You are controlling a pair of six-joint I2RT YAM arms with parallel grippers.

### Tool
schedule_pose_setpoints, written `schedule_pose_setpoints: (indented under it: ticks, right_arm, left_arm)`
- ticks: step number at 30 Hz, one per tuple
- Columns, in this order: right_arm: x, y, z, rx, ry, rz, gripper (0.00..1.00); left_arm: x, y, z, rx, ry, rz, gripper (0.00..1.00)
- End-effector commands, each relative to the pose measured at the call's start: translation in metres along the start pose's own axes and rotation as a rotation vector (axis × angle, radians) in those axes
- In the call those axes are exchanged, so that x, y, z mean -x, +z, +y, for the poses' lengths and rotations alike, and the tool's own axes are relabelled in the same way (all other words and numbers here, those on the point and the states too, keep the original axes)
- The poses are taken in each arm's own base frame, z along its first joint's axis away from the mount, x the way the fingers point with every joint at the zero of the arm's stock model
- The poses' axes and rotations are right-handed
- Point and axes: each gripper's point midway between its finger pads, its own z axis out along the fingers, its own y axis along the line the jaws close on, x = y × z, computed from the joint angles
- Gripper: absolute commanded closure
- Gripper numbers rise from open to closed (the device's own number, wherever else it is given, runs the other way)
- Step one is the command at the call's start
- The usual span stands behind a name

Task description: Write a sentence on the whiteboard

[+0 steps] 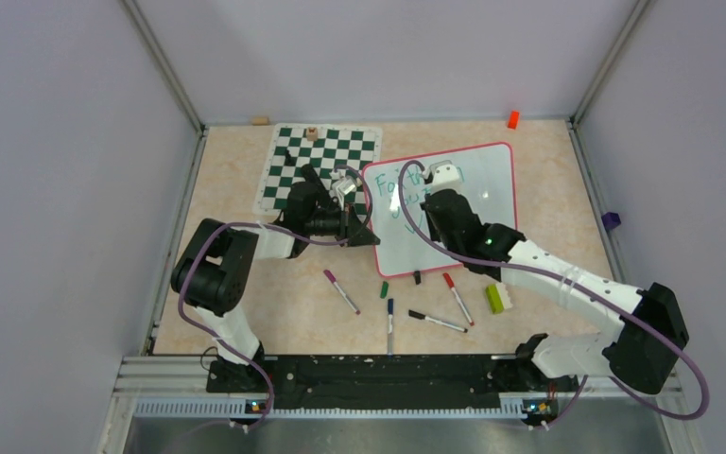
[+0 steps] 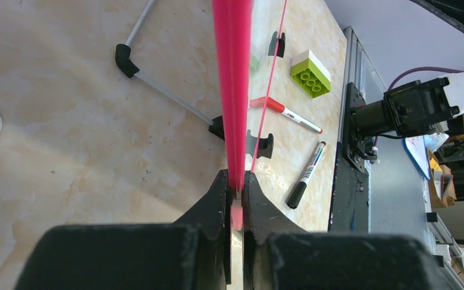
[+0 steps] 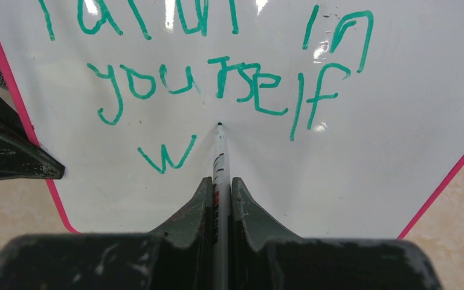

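- Grey panel walls are enclosing a beige marbled desk [image 1: 548,189]. On it a glossy white whiteboard with a thin red-pink frame [image 1: 477,189] is standing propped at a tilt, just beside a green-and-white checkered chess mat [image 1: 326,156].
- Across the board a teal-green handwritten sentence [image 3: 217,84] is taking shape. "Faith in" is filling the top line, "yourself" the second, and a lone "w" [image 3: 166,156] is opening the third.
- By my judgement the writing is running well past halfway, with only the rest of that third line remaining.
- Reaching low over the desk, the left arm is steadying the board, with the left pincer [image 2: 237,181] clenching the red-pink left edge between its jaws.
- From the near right corner the right arm is stretching diagonally, its wrist hanging in front of the board's middle.
- Its right pincer [image 3: 220,184] is grasping a slim white marker [image 3: 220,151] lengthwise. The tip is pointing at the bare patch just right of the "w", and I cannot tell whether it is touching.
- Near the board's lower edge, spare pens [image 1: 437,322] and a green toy brick [image 1: 496,298] are lying loose on the desk.
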Motion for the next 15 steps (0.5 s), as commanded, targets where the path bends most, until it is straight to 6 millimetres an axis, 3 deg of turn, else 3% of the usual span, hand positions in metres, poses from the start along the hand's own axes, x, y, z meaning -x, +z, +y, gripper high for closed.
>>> schedule_pose_setpoints:
  ticks: [1,5,15]
  right_arm:
    - [0.021,0.0,-0.002,0.006,0.052,-0.045,1.0]
    - [0.022,-0.002,0.005,0.051,0.052,-0.05,1.0]
    - [0.021,-0.002,-0.011,-0.035,0.048,-0.048,1.0]
  left_arm:
    - [0.003,-0.001,-0.003,0.007,0.032,-0.01,1.0]
    - [0.003,-0.001,-0.003,0.007,0.032,-0.01,1.0]
    - [0.003,-0.001,-0.004,0.006,0.033,-0.01,1.0]
